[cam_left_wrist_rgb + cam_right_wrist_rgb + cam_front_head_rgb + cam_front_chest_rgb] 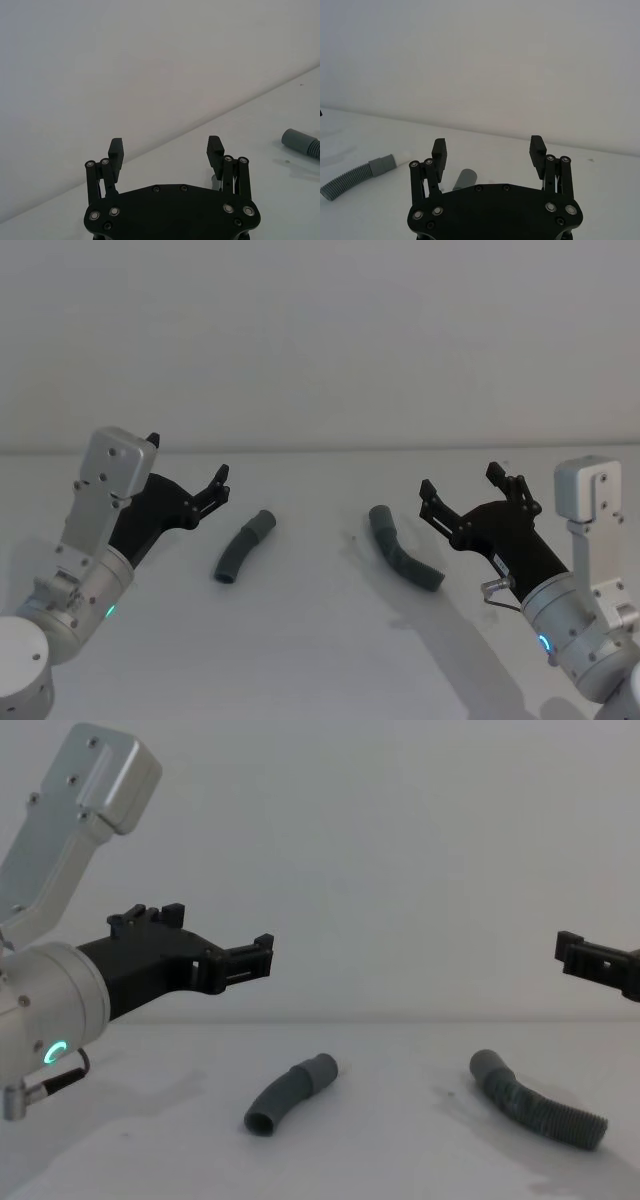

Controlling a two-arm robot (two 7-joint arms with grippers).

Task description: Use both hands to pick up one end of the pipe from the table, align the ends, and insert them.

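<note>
My left gripper (187, 462) hung spread and released over the left part of the desk (320, 670), raised off the surface and aimed far and to the right. My right gripper (461, 482) hung over the right part, likewise spread and holding nothing, aimed far and to the left. In the chest view the left gripper (215, 935) stood well above the desk top.

Both hose pieces lay flat on the desk between my grippers, apart from each other and from me. The left hose piece (243, 545) lay just right of my left gripper. Its long axis ran from near-left to far-right with a slight bend, the smooth cuff at the far-right end and the open mouth at the near-left end. From the right wrist view that cuff carried a narrower white tip (400, 159).

The right hose piece (403, 560) lay just left of and below my right gripper. Its long axis ran from far-left to near-right, the plain cuff (465, 177) at the far-left end and the corrugated end trailing near-right. The two cuffs pointed roughly toward each other across a strip of bare desk.

The desk's far edge met a plain pale wall (320, 340) just behind the grippers. Wide white surface lay open on the near side of both pieces and between them. A small cyan light (110, 612) glowed on my left wrist.
</note>
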